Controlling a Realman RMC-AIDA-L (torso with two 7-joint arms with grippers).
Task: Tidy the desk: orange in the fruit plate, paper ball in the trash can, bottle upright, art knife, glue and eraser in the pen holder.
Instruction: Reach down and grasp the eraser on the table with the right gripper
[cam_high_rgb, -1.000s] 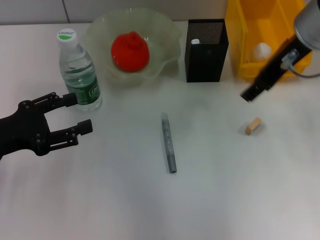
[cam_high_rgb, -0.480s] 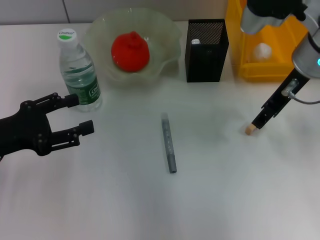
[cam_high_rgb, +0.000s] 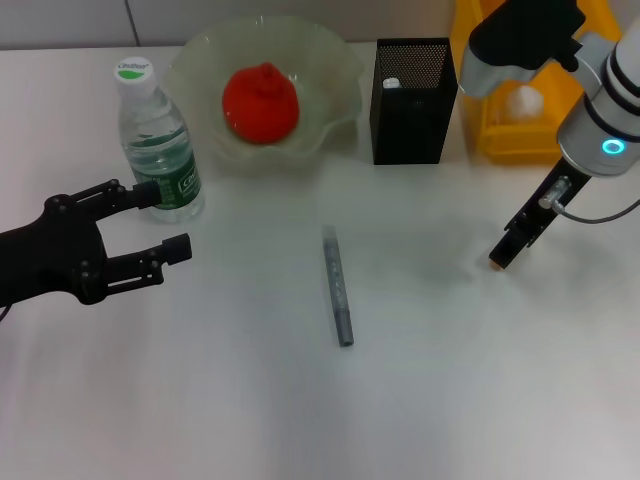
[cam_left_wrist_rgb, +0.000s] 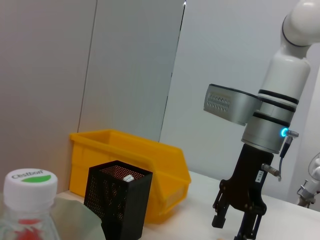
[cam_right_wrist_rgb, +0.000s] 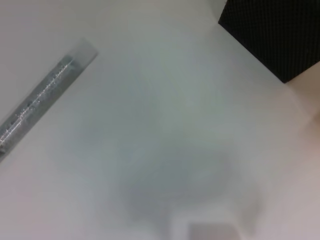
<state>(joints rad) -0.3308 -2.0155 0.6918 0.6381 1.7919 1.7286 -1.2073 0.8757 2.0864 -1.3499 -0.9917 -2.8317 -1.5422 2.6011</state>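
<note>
Right gripper (cam_high_rgb: 500, 256) is down at the table, right side of the head view, fingertips at the eraser (cam_high_rgb: 494, 264), of which only a sliver of tan shows under the tip; can't tell from here whether it's pinched or just touched, nor which way its long axis runs. Left gripper (cam_high_rgb: 150, 222) hangs low on the left w/ fingers spread, holding nothing, just beside the bottle (cam_high_rgb: 155, 145). One bottle, standing upright, cap up. One orange (cam_high_rgb: 260, 102) sits in the fruit plate (cam_high_rgb: 340, 80). One grey stick-shaped tool (cam_high_rgb: 338, 285) lies flat mid-table, long axis running near-to-far (slightly slanted). One pen holder (cam_high_rgb: 413, 100) w/ a white-tipped item inside; one trash can (cam_high_rgb: 505, 120) w/ one paper ball (cam_high_rgb: 524, 100) in it.

Left wrist view: right gripper (cam_left_wrist_rgb: 239, 222) seen farther off, fingers parted and pointing straight down over the table. Bottle cap (cam_left_wrist_rgb: 30, 186) up close, pen holder (cam_left_wrist_rgb: 120, 202) in front of the trash can (cam_left_wrist_rgb: 135, 160).

Right wrist view: grey tool (cam_right_wrist_rgb: 42, 102) lies diagonally, a corner of the pen holder (cam_right_wrist_rgb: 275, 35) beyond; eraser not clearly made out.
</note>
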